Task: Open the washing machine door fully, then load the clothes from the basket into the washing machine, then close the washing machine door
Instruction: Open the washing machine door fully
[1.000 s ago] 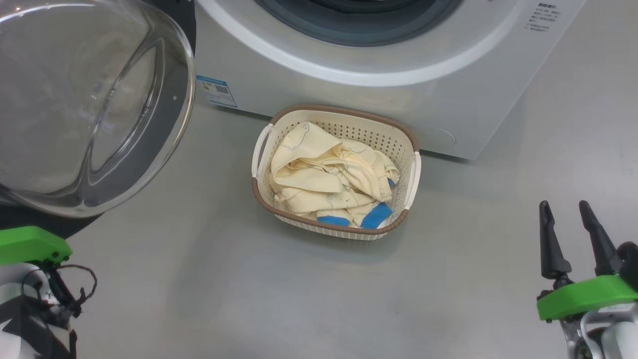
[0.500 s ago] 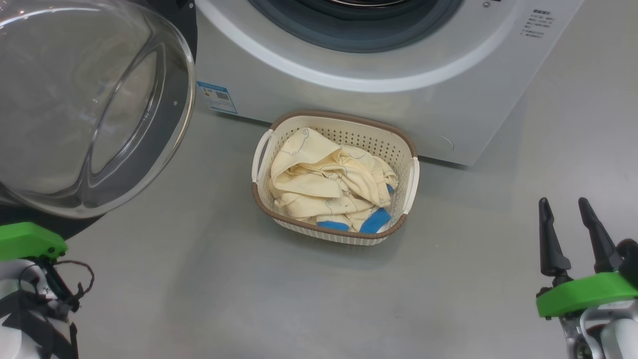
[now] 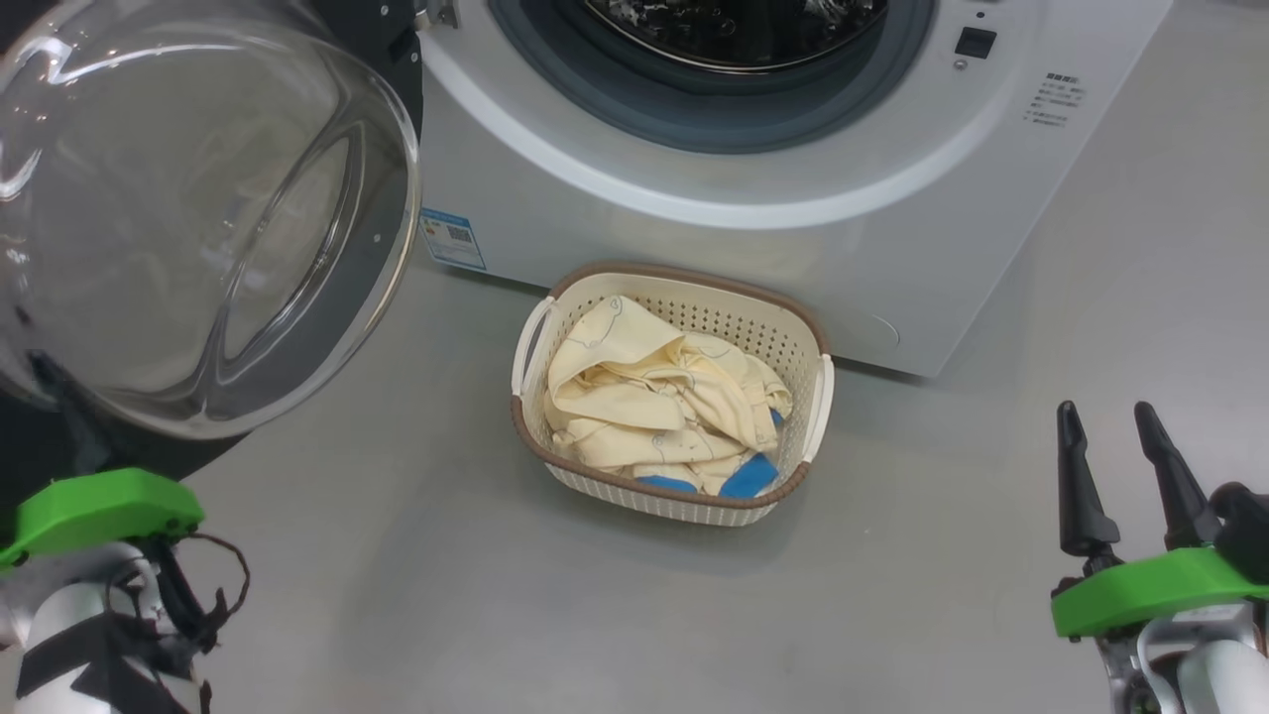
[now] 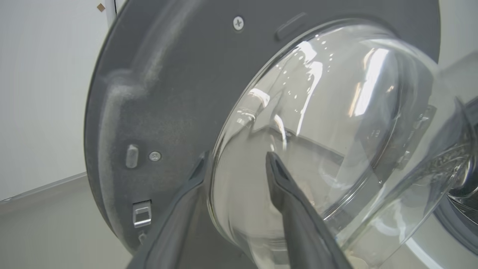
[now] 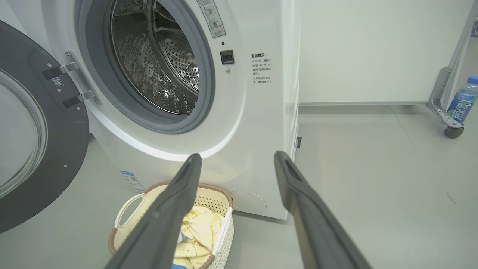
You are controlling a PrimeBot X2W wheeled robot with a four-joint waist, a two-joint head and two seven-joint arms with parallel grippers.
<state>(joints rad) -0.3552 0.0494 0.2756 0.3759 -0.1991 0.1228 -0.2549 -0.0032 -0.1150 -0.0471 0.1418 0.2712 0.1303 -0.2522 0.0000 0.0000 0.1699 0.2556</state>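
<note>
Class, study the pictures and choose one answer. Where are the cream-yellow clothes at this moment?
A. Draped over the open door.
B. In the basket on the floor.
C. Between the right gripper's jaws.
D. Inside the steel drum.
B: the clothes lie heaped in the basket, which stands on the floor just in front of the washing machine.
</note>
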